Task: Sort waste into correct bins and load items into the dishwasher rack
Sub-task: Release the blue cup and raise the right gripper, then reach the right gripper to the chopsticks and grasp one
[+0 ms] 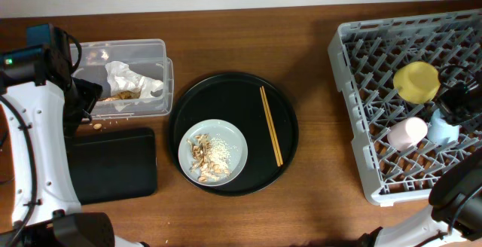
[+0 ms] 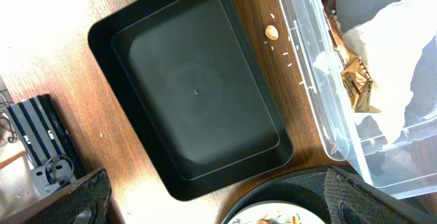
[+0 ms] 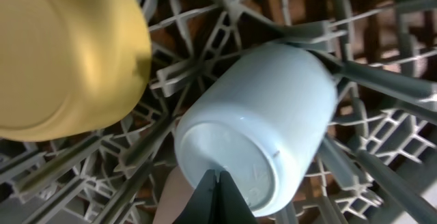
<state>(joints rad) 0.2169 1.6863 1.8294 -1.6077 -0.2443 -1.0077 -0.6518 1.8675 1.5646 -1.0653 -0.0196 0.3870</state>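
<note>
The dishwasher rack at the right holds the upturned yellow bowl, the pink cup and the light-blue cup. My right gripper is over the rack. In the right wrist view it is shut and empty against the base of the light-blue cup, beside the bowl. The grey plate carries tan scraps. The clear tub holds the wrapper. My left gripper is open and empty above the flat black tray.
The plate sits on a big round black tray with chopsticks. One loose scrap lies on the table between the tub and the flat black tray. The rack's pegs crowd round the cups.
</note>
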